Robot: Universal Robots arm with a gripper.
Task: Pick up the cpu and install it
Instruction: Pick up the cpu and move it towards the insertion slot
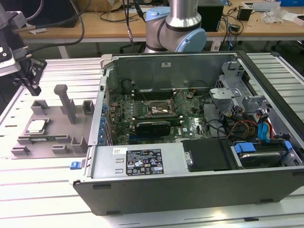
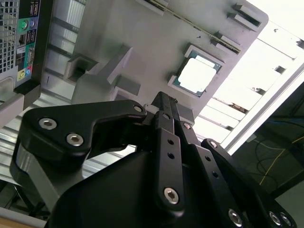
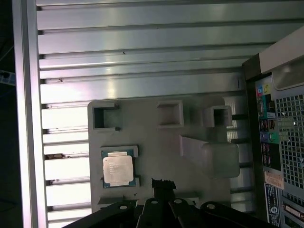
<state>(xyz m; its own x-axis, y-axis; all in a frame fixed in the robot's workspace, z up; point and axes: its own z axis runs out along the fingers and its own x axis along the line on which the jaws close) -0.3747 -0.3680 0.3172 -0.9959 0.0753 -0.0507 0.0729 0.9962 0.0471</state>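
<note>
- Cpu (image 1: pixel 37 126): one, flat in a pocket near the gray tray's (image 1: pixel 57 124) edge at the exterior view's left.
- My gripper (image 3: pixel 163 183): one, tips pressed together, empty, above the tray, clear of it.

The exterior view's left edge cuts off the wrist above the hand (image 1: pixel 32 85). In the second wrist view the hand's black body hides part of the grey fixture plate (image 2: pixel 142 42); the first wrist view crops the computer case (image 3: pixel 280 118).
</note>
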